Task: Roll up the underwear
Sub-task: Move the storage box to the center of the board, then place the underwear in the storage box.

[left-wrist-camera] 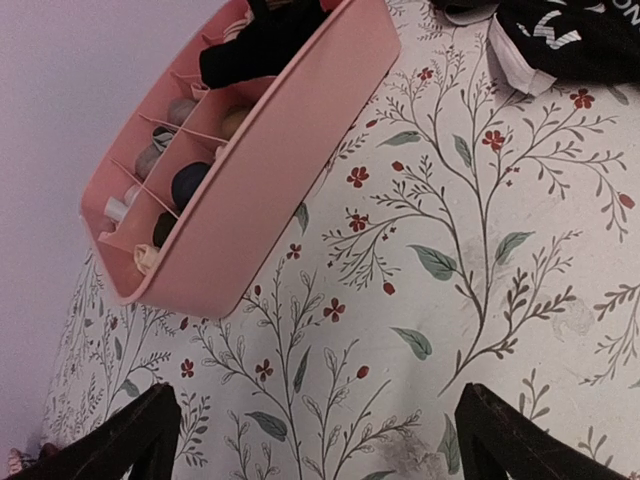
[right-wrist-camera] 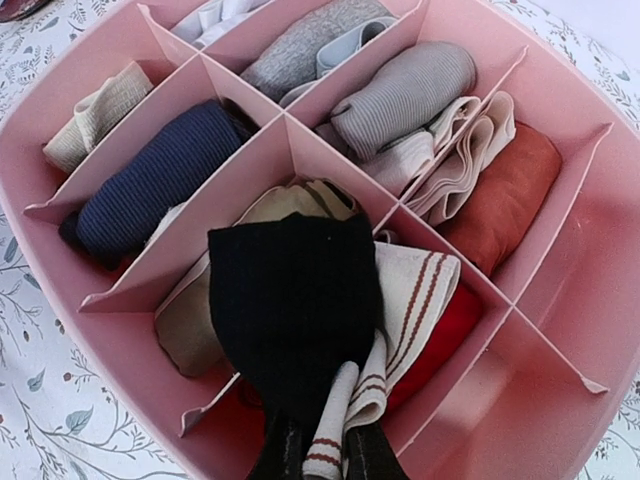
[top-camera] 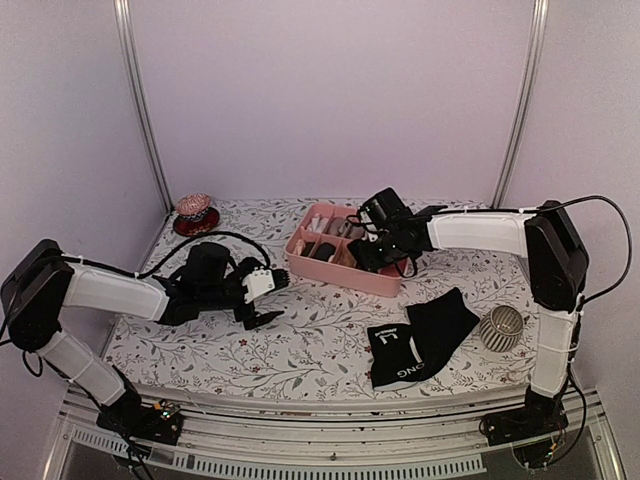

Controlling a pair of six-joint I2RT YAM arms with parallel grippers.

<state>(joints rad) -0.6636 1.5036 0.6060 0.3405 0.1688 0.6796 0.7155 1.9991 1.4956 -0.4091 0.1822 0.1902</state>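
Note:
A black underwear with white letters on its black waistband lies flat on the floral tablecloth at the front right; its edge also shows in the left wrist view. My right gripper is shut on a rolled black underwear with a cream, red-striped band. It holds the roll over a near compartment of the pink tray. My left gripper hangs open above bare cloth to the left of the tray, with nothing between its fingers.
The tray's compartments hold several rolled bundles: grey, navy, rust, red. A grey ribbed round object sits at the right edge. A red patterned object stands at the back left corner.

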